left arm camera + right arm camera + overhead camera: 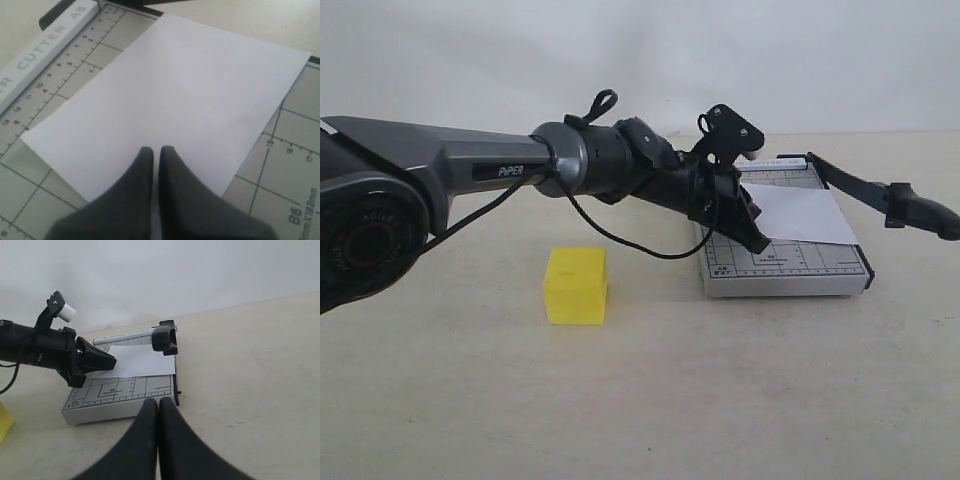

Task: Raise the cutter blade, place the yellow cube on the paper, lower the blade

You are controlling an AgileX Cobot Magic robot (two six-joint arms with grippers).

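The yellow cube [576, 285] rests on the table left of the grey cutter base [790, 272], apart from both grippers. The white paper [802, 215] lies on that base. The cutter blade [918, 210] is raised, its black handle hanging out past the base's right side. My left gripper [758, 240] is shut and empty, its tips [156, 150] low over the near edge of the paper [175, 90]. My right gripper [159, 402] is shut and empty, in front of the base [120, 396], facing the blade handle [164, 338]. It is out of the exterior view.
The left arm [520, 165] stretches across the table above and behind the cube. A loose black cable [620, 235] hangs from it toward the base. A white ruler strip [40, 50] runs along the base's far edge. A sliver of the cube [4, 422] shows in the right wrist view.
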